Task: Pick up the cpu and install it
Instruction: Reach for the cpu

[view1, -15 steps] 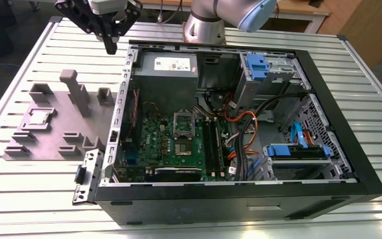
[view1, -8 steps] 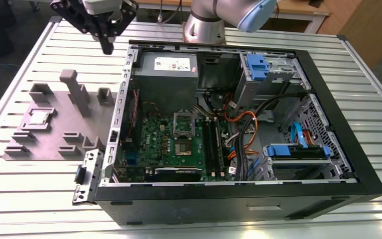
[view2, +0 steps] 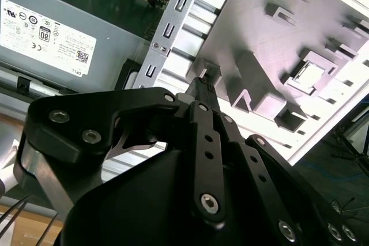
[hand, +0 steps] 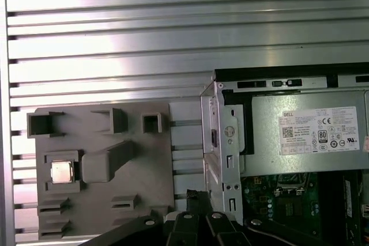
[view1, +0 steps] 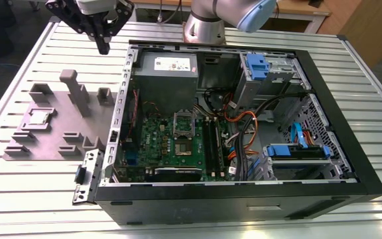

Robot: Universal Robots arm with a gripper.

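overhead, the pincer point(view1: 103, 49) hangs narrow and empty, apart from the cpu point(view1: 40, 117) seated in its grey tray point(view1: 48, 143).

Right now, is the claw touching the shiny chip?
Apart. In the exterior view the gripper hangs by the case corner, well clear of the cpu in its tray.

I see the cpu point(view1: 40, 117) with a dull silver top and a pale rim. The fixture plate point(view1: 51, 149) is mauve-grey. The table point(view1: 18, 64) is bright silver, striped with dark grooves. The computer case point(view1: 244, 211) is black, its motherboard point(view1: 171, 149) green, the drive brackets point(view1: 257, 64) blue and the cables point(view1: 230, 117) orange. The power supply point(view1: 167, 82) is grey with a white label. My gripper point(view1: 103, 50) is black.
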